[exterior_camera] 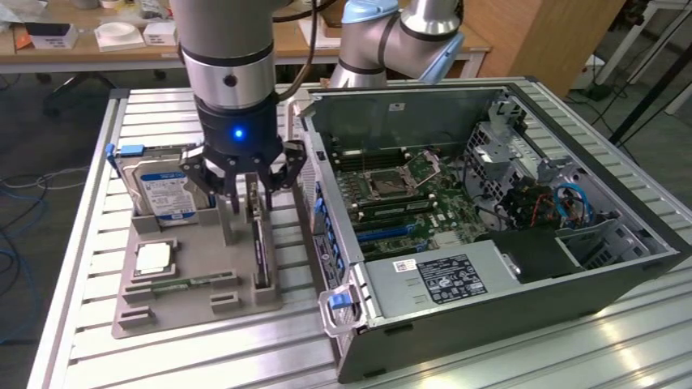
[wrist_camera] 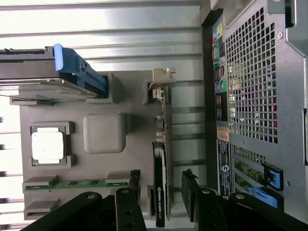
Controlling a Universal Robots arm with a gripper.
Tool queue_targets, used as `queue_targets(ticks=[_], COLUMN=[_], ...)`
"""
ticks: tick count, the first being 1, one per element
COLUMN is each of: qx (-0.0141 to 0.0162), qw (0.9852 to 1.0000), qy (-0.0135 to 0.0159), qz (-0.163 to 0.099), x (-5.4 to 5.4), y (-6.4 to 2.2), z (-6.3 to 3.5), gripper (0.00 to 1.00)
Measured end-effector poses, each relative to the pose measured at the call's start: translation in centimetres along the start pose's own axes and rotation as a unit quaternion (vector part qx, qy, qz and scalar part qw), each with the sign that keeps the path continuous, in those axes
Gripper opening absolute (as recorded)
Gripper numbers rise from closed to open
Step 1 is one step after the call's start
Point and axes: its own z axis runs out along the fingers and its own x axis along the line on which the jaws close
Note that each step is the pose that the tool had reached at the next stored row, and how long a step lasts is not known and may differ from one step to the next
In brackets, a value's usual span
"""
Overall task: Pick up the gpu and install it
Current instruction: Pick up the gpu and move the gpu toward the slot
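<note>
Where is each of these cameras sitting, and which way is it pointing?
Exterior view: off the arm, raised, looking down across the table at the open computer case and the grey tray; the arm and its open hand show.
Wrist view: on the wrist, looking down past the fingers at the gpu standing on edge in the tray.
Both share: hand, gpu, tray, hard drive, case.

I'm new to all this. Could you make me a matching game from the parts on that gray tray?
1 gpu
2 hard drive
3 processor chip
4 memory stick

A silver, lying flat
B green, long and narrow
C black, on edge under the open gripper
D upright, blue-white label

Pairs: 1-C, 2-D, 3-A, 4-B
</note>
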Motion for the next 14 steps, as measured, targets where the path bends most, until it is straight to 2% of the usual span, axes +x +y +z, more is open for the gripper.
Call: queue_targets(ticks=[14], qx=[0.0000], qw=[1.0000], qy=[0.0000], qz=[0.000], x=[0.1], y=[-0.15], z=[1.99], gripper=[0.47])
